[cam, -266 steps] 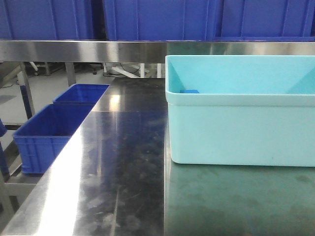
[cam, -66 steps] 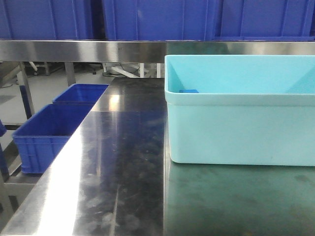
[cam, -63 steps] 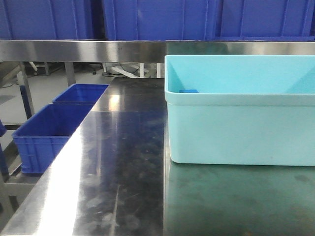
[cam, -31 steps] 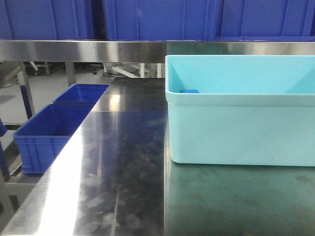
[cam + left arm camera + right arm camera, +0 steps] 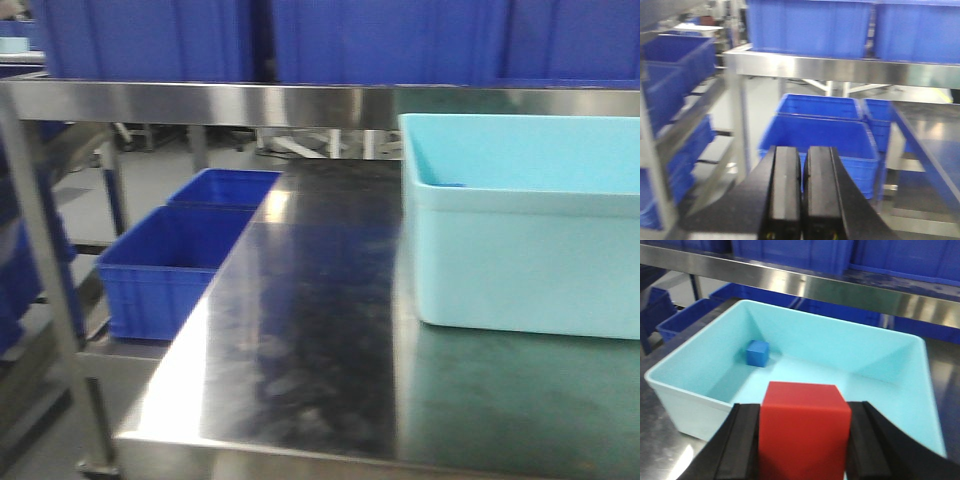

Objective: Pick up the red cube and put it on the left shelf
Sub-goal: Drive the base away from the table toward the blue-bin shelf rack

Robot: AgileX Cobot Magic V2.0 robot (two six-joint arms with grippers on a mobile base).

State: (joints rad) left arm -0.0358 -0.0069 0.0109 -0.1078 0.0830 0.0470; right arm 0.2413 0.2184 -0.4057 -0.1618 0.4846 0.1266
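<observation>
- Red plastic, smooth with crisp edges: the red cube [image 5: 802, 435] is clamped in the right gripper [image 5: 802, 415], whose black fingers [image 5: 742, 445] press on its left and right faces.
- Being a cube, it has no long axis. One flat face points squarely at the right wrist camera, its top face lies level, and its side edges run parallel to the fingers.
- Beyond the red cube lies a pale cyan tub [image 5: 685, 382], a rectangular open-topped plastic bin with smooth walls and rounded corners.
- Inside the tub, a small blue cube [image 5: 758, 353] rests on the floor near the far left corner, turned slightly askew to the walls.
- The tub stands on the right part of a steel table [image 5: 300, 330], whose flat top is shiny and scuffed.
- Left of the table and lower down, two open-topped low blue crates [image 5: 170, 265] of ribbed plastic stand one behind the other.
- Above the table's far edge, a polished steel ledge [image 5: 250, 103] carries upper blue crates [image 5: 380, 40] side by side.
- The left shelf [image 5: 690, 115], a steel rack of several tiers lined with dark blue crates, shows blurred along the left edge of the left wrist view.
- The left gripper [image 5: 801, 152] is clenched, its two black pads pressed together with nothing between them. It hangs in the air facing the low blue crates.
</observation>
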